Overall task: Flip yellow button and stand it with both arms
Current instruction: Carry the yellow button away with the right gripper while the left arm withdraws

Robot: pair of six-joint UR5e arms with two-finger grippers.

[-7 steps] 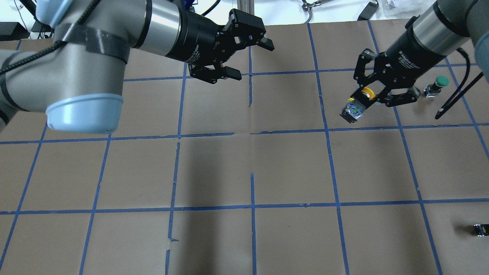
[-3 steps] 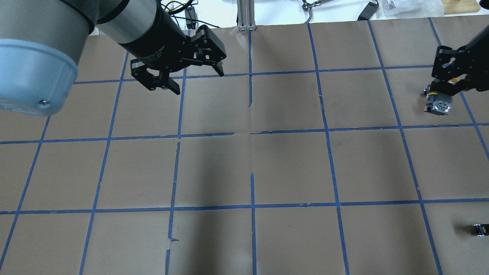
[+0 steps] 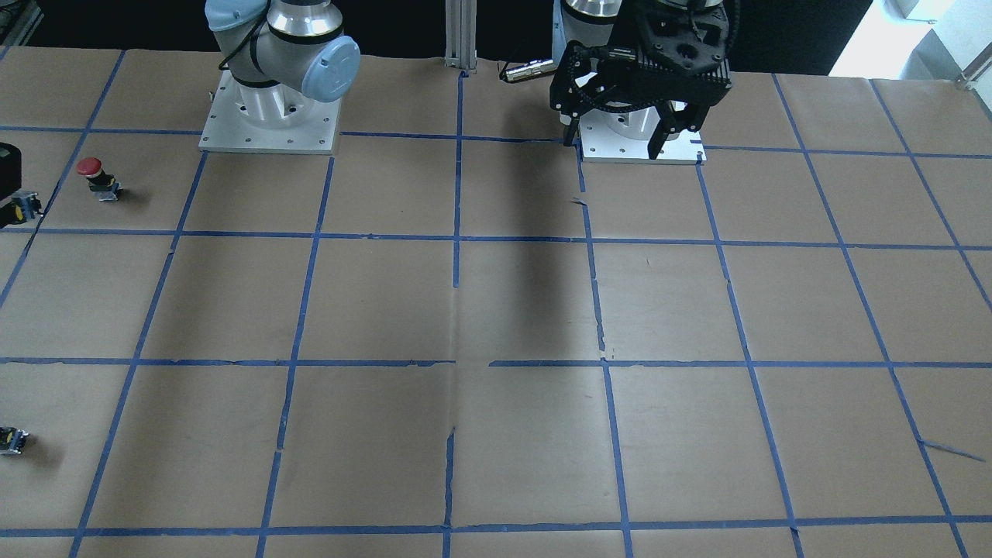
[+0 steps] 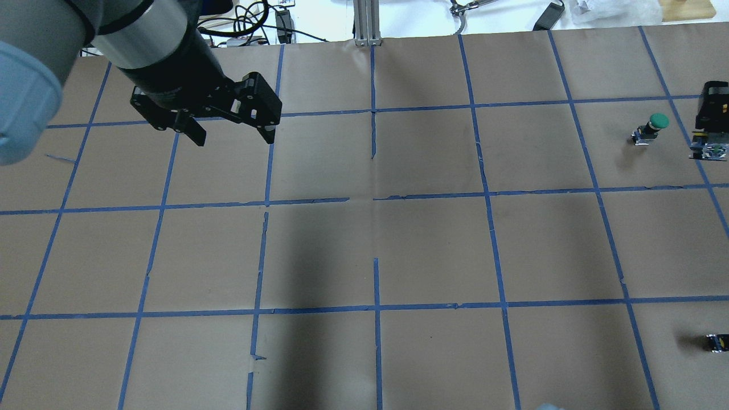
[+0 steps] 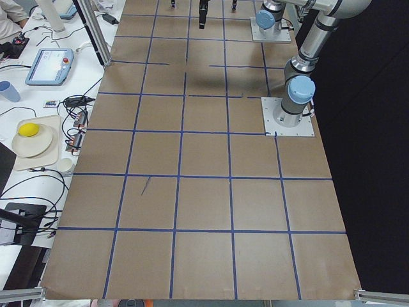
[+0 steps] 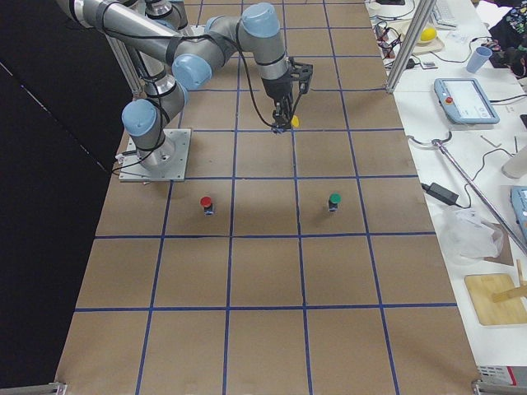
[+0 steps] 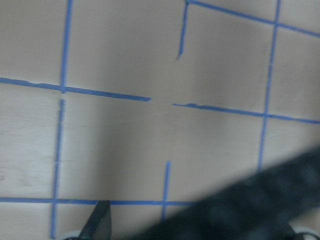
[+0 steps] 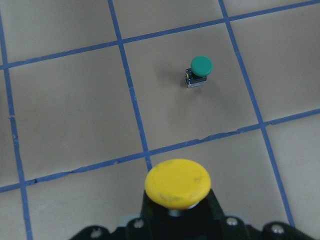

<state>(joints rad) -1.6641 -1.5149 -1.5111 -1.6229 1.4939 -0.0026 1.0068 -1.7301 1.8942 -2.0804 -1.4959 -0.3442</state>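
At the desk's [image 4: 433, 250] right end, the right end effector [image 6: 281, 122] points down and is clamped on the yellow button [image 8: 177, 182], its fingers closed on the blocky base just under the cap. The button is held clear of the desk rather than standing on it. In the right wrist view the round yellow cap fills the lower middle, with the paper far beneath. In the overhead view the grey underside of the base shows at the frame's right edge, just below the black end effector. Seen from the camera at the robot's right, the cap sticks out from the fingertips toward the side away from the robot, so the button lies roughly sideways in the grasp. The right arm [image 6: 206, 58] reaches out from its base over this end. A green button [image 4: 655, 124] stands upright on the desk near the held one but apart from it. A red button [image 3: 93, 174] stands upright closer to the robot, with a grid square between the two. Across the desk, the left end effector [image 4: 235, 140] hangs above the paper on the left arm [image 4: 148, 40], its fingers spread wide and empty, well apart from all three buttons. Blue tape [image 4: 376, 308] marks the brown paper into squares.
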